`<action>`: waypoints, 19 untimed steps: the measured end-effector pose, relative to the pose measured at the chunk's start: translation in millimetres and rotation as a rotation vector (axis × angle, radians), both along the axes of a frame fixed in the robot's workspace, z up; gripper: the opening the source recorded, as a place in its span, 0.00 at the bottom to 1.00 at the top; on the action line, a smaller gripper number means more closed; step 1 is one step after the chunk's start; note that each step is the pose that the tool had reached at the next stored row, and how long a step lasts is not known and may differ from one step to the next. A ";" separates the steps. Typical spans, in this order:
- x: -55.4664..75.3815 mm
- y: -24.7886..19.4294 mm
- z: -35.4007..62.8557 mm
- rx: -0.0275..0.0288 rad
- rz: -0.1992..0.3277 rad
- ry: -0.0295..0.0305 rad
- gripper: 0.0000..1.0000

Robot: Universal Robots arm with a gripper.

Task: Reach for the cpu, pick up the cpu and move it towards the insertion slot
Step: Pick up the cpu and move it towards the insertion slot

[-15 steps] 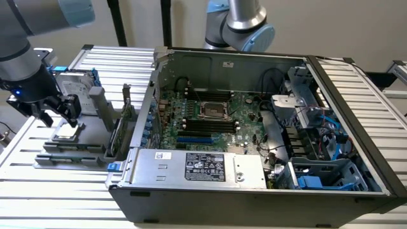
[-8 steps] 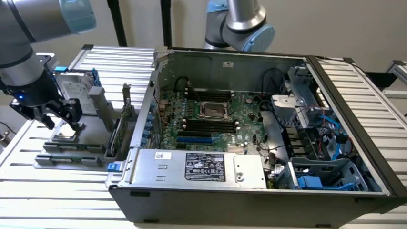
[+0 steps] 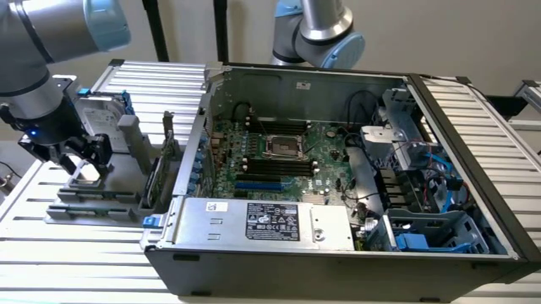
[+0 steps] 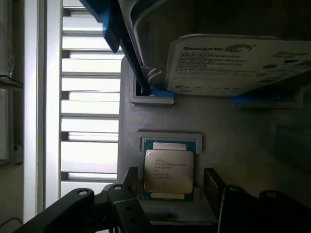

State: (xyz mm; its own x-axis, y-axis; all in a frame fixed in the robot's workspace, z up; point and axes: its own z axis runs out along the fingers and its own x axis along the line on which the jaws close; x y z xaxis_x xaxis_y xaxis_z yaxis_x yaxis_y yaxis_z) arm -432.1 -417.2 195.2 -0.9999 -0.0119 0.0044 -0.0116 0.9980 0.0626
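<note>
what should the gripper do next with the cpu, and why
Probably close the gripper on the cpu. In the wrist view its fingers stand apart, one on each side of the chip. The chip lies flat in its recess in the grey holder, not yet gripped.

Resting directly on a white slatted table point(image 3: 50, 253): an open black computer case point(image 3: 338, 272) toward the exterior view's right and, near its side on the exterior view's left, a grey parts holder point(image 3: 93, 209). Bare slats all around both.
</note>
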 end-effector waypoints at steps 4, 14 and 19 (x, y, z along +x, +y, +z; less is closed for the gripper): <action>0.0 2.5 -1.6 0.0001 -0.001 0.0000 0.65; -0.2 3.8 -6.0 -0.0001 -0.001 0.0019 0.65; -0.4 4.0 -7.5 -0.0002 -0.003 0.0051 0.65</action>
State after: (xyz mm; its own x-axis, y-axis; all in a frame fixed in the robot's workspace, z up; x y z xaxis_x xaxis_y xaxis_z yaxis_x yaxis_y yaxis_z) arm -432.5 -413.2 187.7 -0.9999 -0.0084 0.0095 -0.0078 0.9980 0.0625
